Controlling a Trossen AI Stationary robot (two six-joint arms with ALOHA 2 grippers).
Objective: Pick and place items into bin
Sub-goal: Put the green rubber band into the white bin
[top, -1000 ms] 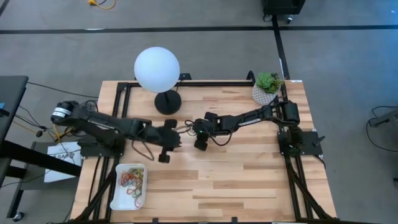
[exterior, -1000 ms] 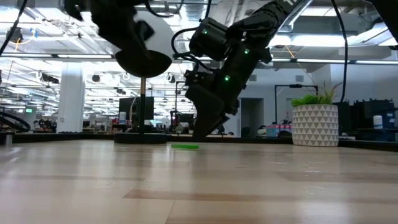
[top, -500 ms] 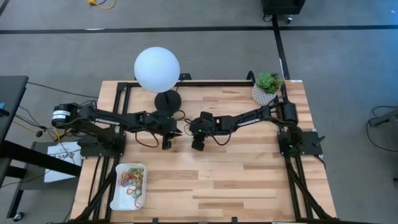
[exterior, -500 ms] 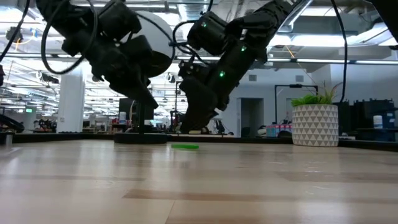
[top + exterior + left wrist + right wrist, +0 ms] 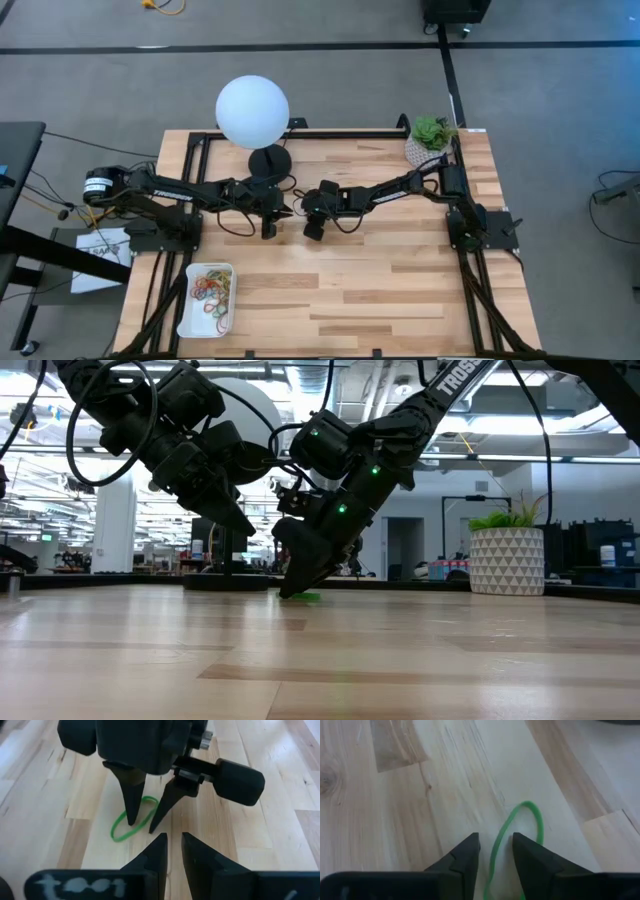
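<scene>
One green rubber band [image 5: 132,819] flat on the table [image 5: 400,280], straddled by right end effector [image 5: 141,824], fingers apart, tips down at it. Left end effector [image 5: 287,213] at nine o'clock of it, fingers slightly apart, empty. Bin [image 5: 187,313] toward seven o'clock, holding coloured bands.

White capital letters reading "TROSS", the rest cut off by the frame's edge, run along the dark upper link of the right arm [image 5: 470,375] in the low view. A white sheet [image 5: 100,245] lying off the table's left edge, beneath the left arm's base, carries dark print too small to read. Pale marks on the dark bar [image 5: 85,885] at the foot of the left wrist view are too blurred to make out.
</scene>
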